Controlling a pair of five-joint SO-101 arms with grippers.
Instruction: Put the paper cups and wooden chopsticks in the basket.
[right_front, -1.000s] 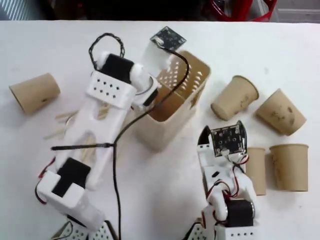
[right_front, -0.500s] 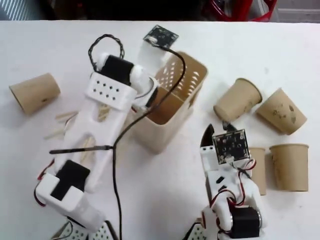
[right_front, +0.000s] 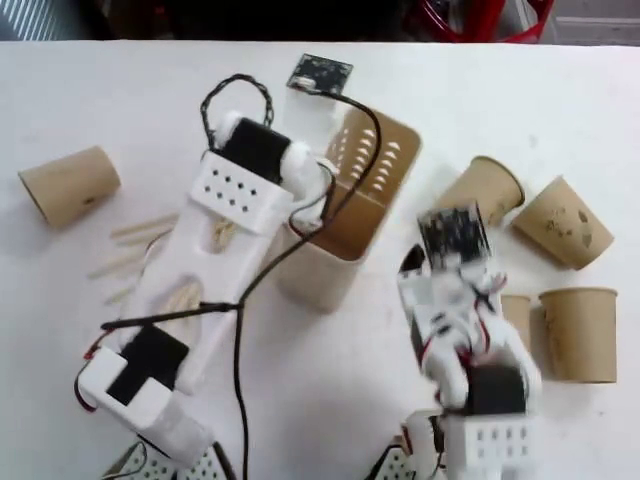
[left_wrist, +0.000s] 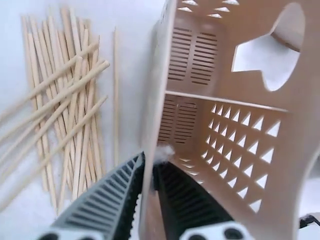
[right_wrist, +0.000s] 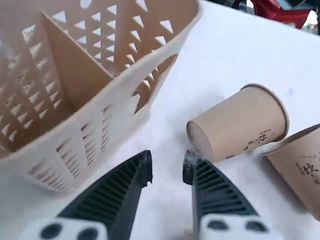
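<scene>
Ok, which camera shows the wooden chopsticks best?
The left wrist view: the wooden chopsticks lie fanned out beside the basket, nearly all visible. In the high view an arm covers most of them, leaving a few ends.

On the white table (right_front: 560, 100), at centre frame, a perforated beige basket (right_front: 318, 272). At far left, one paper cup (right_front: 68, 185) on its side, with loose wooden chopsticks (right_front: 140, 245) scattered just below it. At right, four more cups (right_front: 578, 333) – two tipped over at upper right, two lower down, one partly hidden.
</scene>
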